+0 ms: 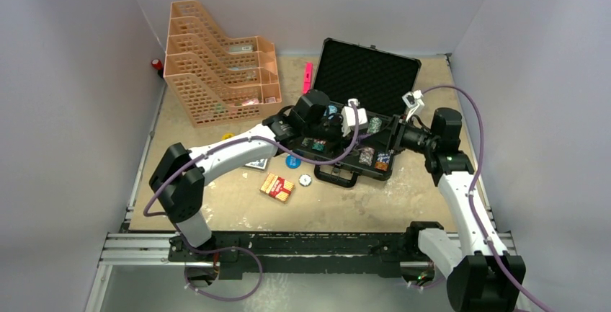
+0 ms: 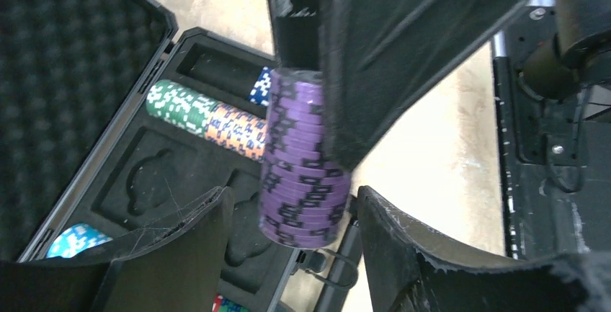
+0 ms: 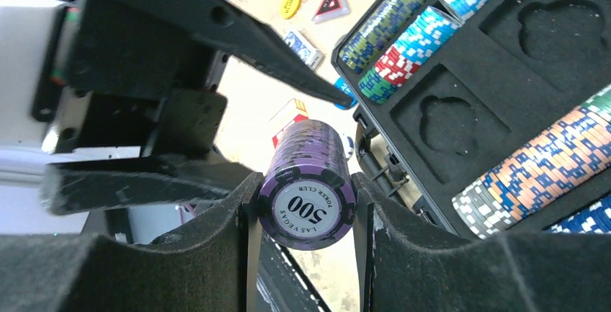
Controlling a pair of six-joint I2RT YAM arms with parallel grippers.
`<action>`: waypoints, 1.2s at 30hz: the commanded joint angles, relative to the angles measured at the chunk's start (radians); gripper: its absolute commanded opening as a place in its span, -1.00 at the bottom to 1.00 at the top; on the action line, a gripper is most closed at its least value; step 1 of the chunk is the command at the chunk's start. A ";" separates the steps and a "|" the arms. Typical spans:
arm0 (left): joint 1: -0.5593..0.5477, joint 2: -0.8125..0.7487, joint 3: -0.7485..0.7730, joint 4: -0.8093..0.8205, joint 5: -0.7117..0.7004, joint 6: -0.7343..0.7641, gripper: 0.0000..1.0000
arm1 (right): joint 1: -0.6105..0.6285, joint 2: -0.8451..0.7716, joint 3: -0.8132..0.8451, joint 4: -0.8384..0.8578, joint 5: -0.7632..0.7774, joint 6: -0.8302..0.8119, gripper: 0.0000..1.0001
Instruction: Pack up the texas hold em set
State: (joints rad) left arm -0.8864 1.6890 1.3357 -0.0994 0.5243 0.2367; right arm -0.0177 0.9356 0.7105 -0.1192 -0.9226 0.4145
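The purple chip stack (image 3: 308, 207) is clamped between the right gripper (image 3: 304, 182) fingers over the front edge of the open case (image 3: 504, 74). Its long axis runs along those fingers, with the "500" face turned back toward that wrist. The left gripper (image 2: 294, 198) is released, fingers spread either side of the stack's far end.

- Both arms are built of white link shells and black joint housings; the left arm (image 1: 230, 148) is bolted at the left end of the black base bar (image 1: 310, 243), the right arm (image 1: 467, 211) at its right end.
- A purple cable (image 1: 153, 200) is run along each arm beyond that bar.
- A white bracket (image 1: 354, 118) is fitted at each wrist.
- The fingers (image 2: 169, 254) are black, broad and matte, with scuffed edges.
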 commanded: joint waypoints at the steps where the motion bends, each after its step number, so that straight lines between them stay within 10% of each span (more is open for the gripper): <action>1: 0.011 0.013 0.037 0.064 -0.045 0.029 0.25 | 0.004 -0.011 0.066 0.108 -0.104 0.009 -0.56; 13: 0.014 0.015 0.070 -0.052 0.242 0.075 0.09 | 0.004 0.000 0.076 0.124 -0.139 0.037 -0.64; 24: 0.015 -0.016 0.019 0.101 0.176 -0.017 0.03 | 0.004 0.003 0.073 0.122 -0.135 0.035 -0.64; 28: 0.015 -0.019 0.015 0.110 0.094 -0.029 -0.38 | 0.004 -0.011 0.076 0.114 -0.097 0.020 -0.64; 33: 0.015 -0.015 -0.019 0.142 0.044 -0.097 -0.97 | 0.003 -0.025 0.103 0.043 0.040 0.005 0.09; 36: 0.014 -0.022 -0.073 0.253 -0.038 -0.230 -1.00 | 0.004 -0.060 0.127 0.004 0.200 0.031 0.41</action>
State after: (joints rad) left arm -0.8719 1.7149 1.3128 -0.0143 0.5835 0.1627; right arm -0.0135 0.9363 0.7547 -0.1001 -0.9169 0.4309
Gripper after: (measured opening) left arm 0.436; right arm 0.632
